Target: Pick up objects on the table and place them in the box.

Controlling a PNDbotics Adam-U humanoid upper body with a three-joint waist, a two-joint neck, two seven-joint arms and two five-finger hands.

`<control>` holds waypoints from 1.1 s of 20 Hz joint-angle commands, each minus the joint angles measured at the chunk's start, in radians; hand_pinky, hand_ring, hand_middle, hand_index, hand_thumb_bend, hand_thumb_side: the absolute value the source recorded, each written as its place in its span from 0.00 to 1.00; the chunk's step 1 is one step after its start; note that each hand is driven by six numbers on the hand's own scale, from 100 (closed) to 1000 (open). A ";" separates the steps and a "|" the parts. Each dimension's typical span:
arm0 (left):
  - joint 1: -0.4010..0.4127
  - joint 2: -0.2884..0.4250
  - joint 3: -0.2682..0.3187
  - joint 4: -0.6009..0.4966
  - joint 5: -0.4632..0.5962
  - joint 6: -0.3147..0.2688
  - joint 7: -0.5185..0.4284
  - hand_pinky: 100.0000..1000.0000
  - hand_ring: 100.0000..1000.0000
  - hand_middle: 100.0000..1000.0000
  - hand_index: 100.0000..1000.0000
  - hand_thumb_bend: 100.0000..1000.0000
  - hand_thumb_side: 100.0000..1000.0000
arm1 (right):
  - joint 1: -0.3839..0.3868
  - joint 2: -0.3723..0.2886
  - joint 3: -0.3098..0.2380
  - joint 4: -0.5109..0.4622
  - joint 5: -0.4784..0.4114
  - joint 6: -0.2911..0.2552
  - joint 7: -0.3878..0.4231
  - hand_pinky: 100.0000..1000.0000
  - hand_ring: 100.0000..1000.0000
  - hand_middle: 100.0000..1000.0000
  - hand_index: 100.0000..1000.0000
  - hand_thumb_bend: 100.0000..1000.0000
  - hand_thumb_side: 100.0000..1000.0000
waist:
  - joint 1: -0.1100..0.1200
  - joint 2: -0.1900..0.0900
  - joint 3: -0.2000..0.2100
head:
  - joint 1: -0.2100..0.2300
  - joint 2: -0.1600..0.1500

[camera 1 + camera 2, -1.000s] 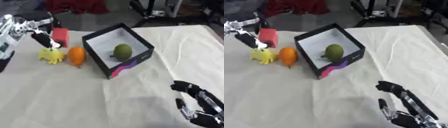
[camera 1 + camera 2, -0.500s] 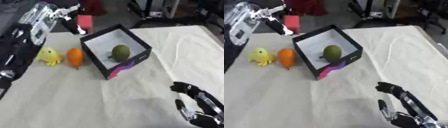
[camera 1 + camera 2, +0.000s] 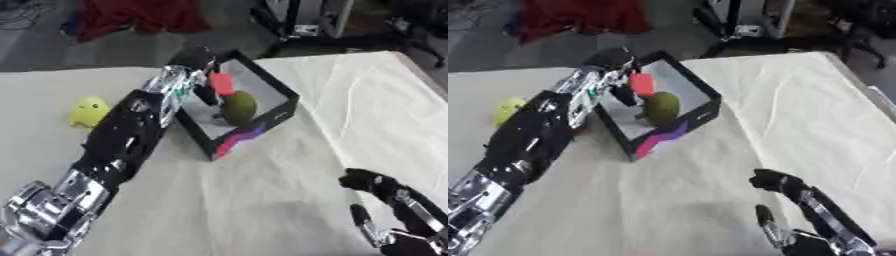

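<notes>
My left hand [image 3: 194, 80] reaches over the black box [image 3: 262, 127] and is shut on a small red block [image 3: 220, 83], which hangs just above the box's white inside. A green round fruit [image 3: 238, 106] lies inside the box under the block. A yellow toy [image 3: 88, 111] sits on the table left of my left arm. The orange fruit is hidden behind that arm. My right hand [image 3: 394, 212] rests at the lower right, fingers relaxed, holding nothing.
The table [image 3: 262, 195] is covered in a wrinkled white cloth. Beyond its far edge lie a red cloth [image 3: 140, 17] and dark equipment legs [image 3: 306, 20] on the floor.
My left hand has carried the red block rightward from beside the box to over its inside. The camera has barely shifted, so the box still sits near the middle.
</notes>
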 commanded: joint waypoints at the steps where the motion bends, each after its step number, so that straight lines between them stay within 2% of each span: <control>1: -0.008 -0.027 0.030 0.037 -0.019 0.028 0.067 0.63 0.46 0.47 0.63 0.62 0.26 | -0.012 -0.008 0.002 -0.009 -0.013 0.000 0.008 0.87 0.81 0.76 0.90 0.00 0.29 | -0.016 -0.024 -0.002 | 0.007 -0.002; 3: -0.001 -0.034 0.032 0.057 -0.013 0.029 0.094 0.64 0.49 0.50 0.67 0.71 0.29 | -0.012 -0.008 0.001 -0.010 -0.015 0.001 0.009 0.86 0.81 0.76 0.90 0.00 0.29 | -0.016 -0.024 -0.002 | 0.004 -0.002; 4: 0.002 -0.036 0.032 0.064 -0.008 0.028 0.102 0.65 0.51 0.52 0.72 0.79 0.31 | -0.012 -0.008 0.001 -0.010 -0.015 0.001 0.009 0.86 0.81 0.76 0.90 0.00 0.29 | -0.016 -0.024 -0.002 | 0.003 -0.002; 8: 0.004 -0.034 0.022 0.077 -0.006 0.026 0.101 0.71 0.62 0.63 0.77 1.00 0.33 | -0.012 -0.009 0.002 -0.011 -0.017 0.001 0.009 0.86 0.81 0.76 0.90 0.00 0.29 | -0.016 -0.024 -0.001 | 0.004 -0.002; 10: 0.003 -0.032 0.019 0.077 -0.014 0.027 0.088 0.73 0.66 0.68 0.80 1.00 0.40 | -0.011 -0.009 0.002 -0.011 -0.017 0.001 0.009 0.86 0.81 0.76 0.90 0.00 0.29 | -0.017 -0.023 -0.001 | 0.005 -0.002; 16: -0.005 -0.008 0.026 0.049 0.011 0.036 0.077 0.73 0.69 0.73 0.83 1.00 0.51 | -0.011 -0.008 0.000 -0.011 -0.016 0.002 0.007 0.86 0.81 0.76 0.90 0.00 0.29 | -0.017 -0.023 0.003 | 0.000 -0.002; 22: -0.031 0.080 0.014 -0.037 0.116 0.036 0.039 0.72 0.70 0.77 0.84 1.00 0.60 | -0.007 -0.009 -0.007 -0.012 -0.013 0.004 0.000 0.86 0.81 0.76 0.90 0.00 0.29 | -0.014 -0.024 0.014 | -0.018 -0.002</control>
